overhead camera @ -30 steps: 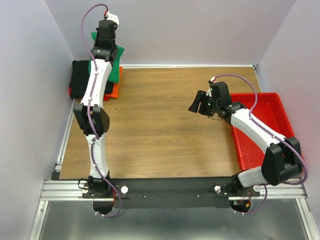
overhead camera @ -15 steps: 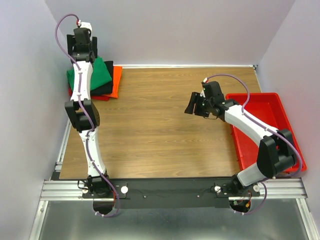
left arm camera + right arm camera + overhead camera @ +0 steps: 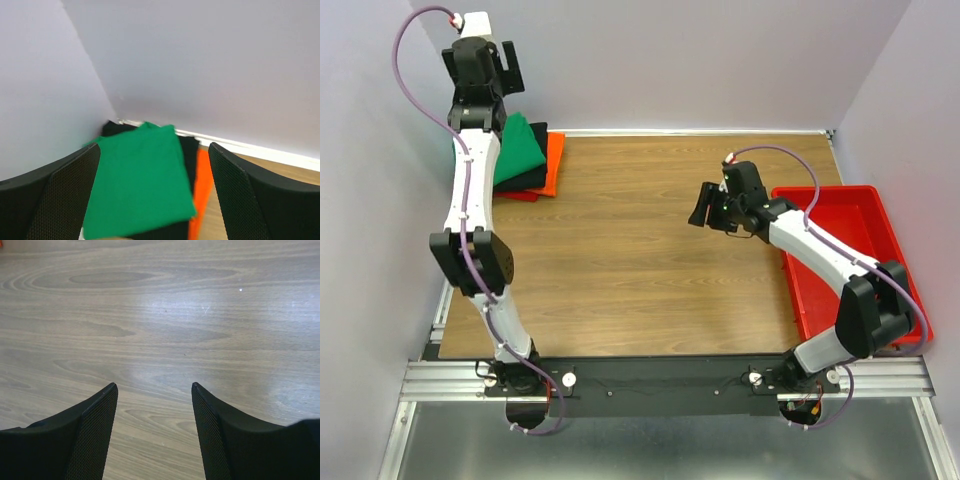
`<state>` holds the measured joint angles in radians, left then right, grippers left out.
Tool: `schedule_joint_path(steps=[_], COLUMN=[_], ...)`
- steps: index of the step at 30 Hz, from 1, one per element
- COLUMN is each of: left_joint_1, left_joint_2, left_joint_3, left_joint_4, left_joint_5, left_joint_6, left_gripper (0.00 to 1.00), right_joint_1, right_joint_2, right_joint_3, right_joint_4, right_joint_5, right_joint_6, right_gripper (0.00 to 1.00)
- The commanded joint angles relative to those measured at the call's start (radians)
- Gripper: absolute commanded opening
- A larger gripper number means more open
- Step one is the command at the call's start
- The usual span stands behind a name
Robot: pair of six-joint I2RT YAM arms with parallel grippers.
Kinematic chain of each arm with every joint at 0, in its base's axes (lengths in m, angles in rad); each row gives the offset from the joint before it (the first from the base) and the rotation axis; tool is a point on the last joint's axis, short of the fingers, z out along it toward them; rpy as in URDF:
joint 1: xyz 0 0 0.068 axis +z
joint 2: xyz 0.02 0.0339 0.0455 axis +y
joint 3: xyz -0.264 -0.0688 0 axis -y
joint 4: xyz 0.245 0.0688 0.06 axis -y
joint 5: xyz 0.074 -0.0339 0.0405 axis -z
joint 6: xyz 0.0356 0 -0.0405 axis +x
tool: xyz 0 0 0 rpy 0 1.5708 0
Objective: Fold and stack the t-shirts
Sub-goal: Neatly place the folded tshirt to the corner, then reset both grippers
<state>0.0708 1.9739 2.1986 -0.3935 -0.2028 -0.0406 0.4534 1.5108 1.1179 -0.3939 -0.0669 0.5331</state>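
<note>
Four folded t-shirts sit stacked in the wooden table's (image 3: 640, 230) far left corner: green t-shirt (image 3: 137, 185) on top, then black t-shirt (image 3: 187, 147), then orange and red t-shirts (image 3: 201, 200). Left gripper (image 3: 154, 150) hangs above, jaws wide, empty. Right gripper (image 3: 153, 386) hovers mid-table, partly open, empty.

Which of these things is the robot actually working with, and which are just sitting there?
Part of the job: bright green cloth t-shirt, folded, on top; black cloth t-shirt beneath it; orange and red cloth t-shirts at the bottom.
Just lying about: rigid red plastic tray.
</note>
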Motion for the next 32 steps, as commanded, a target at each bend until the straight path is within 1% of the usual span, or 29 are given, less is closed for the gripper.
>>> schedule_joint_path(steps=[1, 2, 3, 6, 7, 8, 9, 10, 11, 13, 17, 19, 23, 27, 28, 29, 32], left_joint_1=[-0.071, -0.118, -0.162, -0.256, -0.291, -0.342, -0.368, -0.39, -0.434, -0.468, -0.489, -0.496, -0.499, -0.499, -0.499, -0.499, -0.499], left_joint_2=[-0.153, -0.191, -0.276, -0.423, -0.505, -0.544, -0.581, -0.654, -0.69, -0.778, -0.872, -0.915, -0.946, -0.963, -0.98, -0.991, -1.021], left_joint_3=[-0.176, -0.23, -0.352, -0.563, -0.68, -0.733, -0.832, -0.879, -0.92, -1.028, -1.122, -1.166, -1.205, -1.221, -1.244, -1.26, -1.284], left_joint_4=[0.053, 0.07, 0.087, 0.185, 0.202, 0.223, 0.234, 0.26, 0.269, 0.291, 0.274, 0.274, 0.271, 0.278, 0.304, 0.318, 0.329], left_joint_5=[0.089, 0.112, 0.114, 0.08, 0.077, 0.075, 0.078, 0.083, 0.088, 0.097, 0.124, 0.16, 0.198, 0.198, 0.198, 0.23, 0.244], left_joint_6=[-0.142, -0.156, -0.177, -0.194, -0.215, -0.225, -0.238, -0.252, -0.251, -0.257, -0.242, -0.236, -0.211, -0.176, -0.173, -0.17, -0.17], left_gripper=[0.96, 0.96, 0.96, 0.96, 0.96, 0.96, 0.96, 0.96, 0.96, 0.96, 0.96, 0.96, 0.96, 0.96, 0.96, 0.96, 0.96], right_joint_1=[0.007, 0.005, 0.007, 0.007, 0.007, 0.007, 0.007, 0.007, 0.007, 0.007, 0.007, 0.007, 0.007, 0.007, 0.007, 0.007, 0.007], right_joint_2=[-0.07, -0.081, -0.09, -0.139, -0.15, -0.179, -0.193, -0.207, -0.221, -0.273, -0.317, -0.349, -0.371, -0.371, -0.37, -0.368, -0.376], right_joint_3=[0.037, 0.037, 0.039, 0.036, 0.033, 0.026, 0.023, 0.019, 0.014, 0.0, -0.038, -0.065, -0.092, -0.11, -0.11, -0.112, -0.115], right_joint_4=[-0.01, -0.008, -0.01, -0.01, -0.01, -0.01, -0.01, -0.008, -0.008, -0.01, -0.008, -0.003, 0.0, 0.015, 0.021, 0.026, 0.053], right_joint_5=[0.062, 0.094, 0.101, 0.121, 0.124, 0.133, 0.144, 0.148, 0.166, 0.186, 0.232, 0.271, 0.335, 0.352, 0.352, 0.354, 0.343], right_joint_6=[-0.019, -0.022, -0.024, -0.027, -0.027, -0.031, -0.03, -0.033, -0.032, -0.035, -0.03, -0.024, -0.007, 0.004, 0.008, 0.013, 0.019], right_gripper=[0.68, 0.68, 0.68, 0.68, 0.68, 0.68, 0.69, 0.69, 0.69, 0.69, 0.69, 0.69, 0.69, 0.68, 0.67, 0.67, 0.67])
